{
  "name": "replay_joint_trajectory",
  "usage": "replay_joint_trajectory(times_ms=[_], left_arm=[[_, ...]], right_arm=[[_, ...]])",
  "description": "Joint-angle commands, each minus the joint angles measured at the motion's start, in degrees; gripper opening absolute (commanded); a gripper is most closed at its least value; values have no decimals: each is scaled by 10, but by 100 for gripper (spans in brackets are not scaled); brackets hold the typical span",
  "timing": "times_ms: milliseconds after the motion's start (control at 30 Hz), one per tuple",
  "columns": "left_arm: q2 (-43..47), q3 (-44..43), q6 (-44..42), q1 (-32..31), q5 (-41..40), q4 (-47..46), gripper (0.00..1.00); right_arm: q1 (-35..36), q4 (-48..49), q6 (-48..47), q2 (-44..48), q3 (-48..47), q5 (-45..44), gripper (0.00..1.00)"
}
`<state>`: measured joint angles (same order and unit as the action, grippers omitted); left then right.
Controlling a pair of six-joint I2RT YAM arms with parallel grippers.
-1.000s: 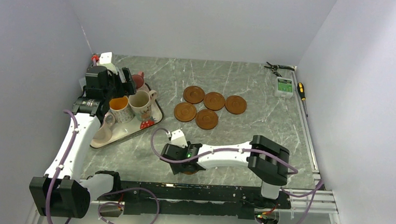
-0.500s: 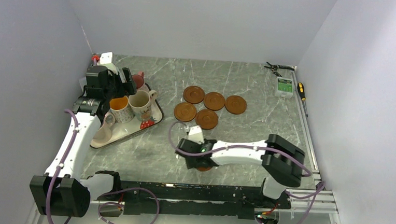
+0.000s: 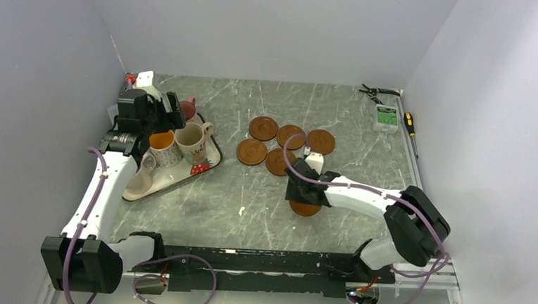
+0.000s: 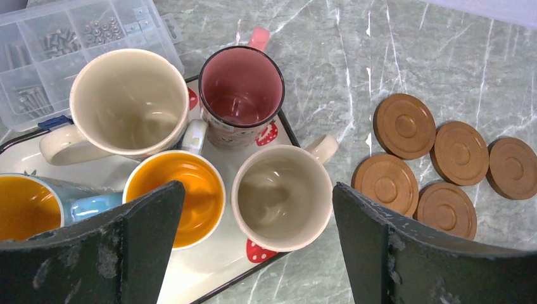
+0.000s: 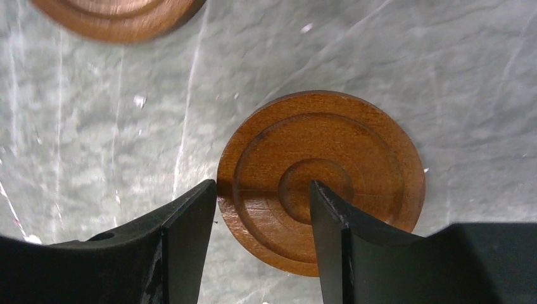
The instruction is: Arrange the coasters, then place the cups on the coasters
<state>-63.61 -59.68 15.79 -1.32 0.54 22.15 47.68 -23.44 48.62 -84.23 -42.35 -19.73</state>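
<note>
Wooden coasters: six, flat, rings upward. Cups: six visible, upright. Left gripper, right gripper: jaws apart.

A grey, white-veined marble surface is enclosed on three sides by plain white walls. A white tray, printed with red strawberries and edged with a dark rim, is set askew on the left part of the surface. Just beyond it a clear plastic compartment box is seen, with screws and small metal parts sorted in its cells. Black pliers are laid at the far right corner. Near them a small white device with a green face is placed, and a screwdriver with a yellow-and-black handle is laid just beside it, along the right wall.
</note>
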Motion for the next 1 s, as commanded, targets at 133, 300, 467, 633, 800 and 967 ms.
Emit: replay_joint_trajectory(times_ms=[133, 300, 467, 633, 800, 967], left_arm=[[-6, -5, 2, -1, -4, -4, 94], [-9, -5, 1, 0, -4, -4, 94], [-12, -5, 0, 0, -4, -5, 94], [-15, -6, 0, -1, -4, -4, 94], [-14, -6, -2, -1, -20, -4, 94], [-15, -7, -2, 0, -22, -3, 94]], right_arm=[[-134, 71, -40, -6, 57, 45, 58], [-175, 90, -69, -48, 42, 43, 58], [-204, 121, -70, -74, 35, 44, 58], [-216, 144, -73, -100, 15, 55, 58], [-217, 155, -79, -123, -7, 63, 58], [-218, 167, -78, -127, -13, 69, 57]])
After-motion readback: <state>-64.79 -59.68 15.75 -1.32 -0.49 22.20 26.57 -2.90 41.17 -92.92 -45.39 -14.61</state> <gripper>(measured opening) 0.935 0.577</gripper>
